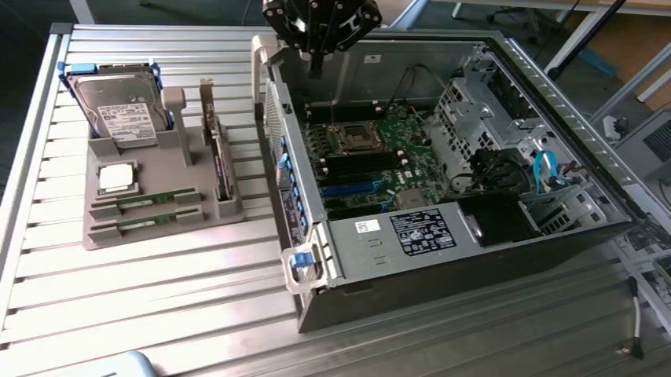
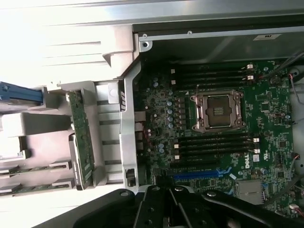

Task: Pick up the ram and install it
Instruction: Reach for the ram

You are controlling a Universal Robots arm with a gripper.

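while the tool (image 1: pixel 314 71) hangs over the case (image 1: pixel 472 236): its fingers are pressed together and i see nothing held between them
ram (image 1: pixel 144 201): seated in a groove of the grey holder (image 1: pixel 157 169) on the worktop (image 1: pixel 157 298), at the exterior view's left, well apart from the tool
second stick (image 1: pixel 144 224): in the next groove just beside it, alike in look
neighbours: processor chip (image 1: pixel 115 177) near the grooves; expansion card (image 1: pixel 218 157) standing upright along the holder's side nearest the case
memory slots (image 2: pixel 213 142): dark rows on the motherboard (image 1: pixel 378 157), either side of the cpu socket (image 2: pixel 217 110)
risk, closed fingers: i judge that coming down on the stick like this would press on it or knock it, not grip it
risk, crowding: the upright card and the case wall (image 1: pixel 275 118) stand between tool and holder, so a low path could clip either
risk, thin part: a grip off-centre could tilt the stick, and i would expect a tilted stick to jam in its slot or bend
risk, mix-up: the two sticks lie close, so the fingers could catch both
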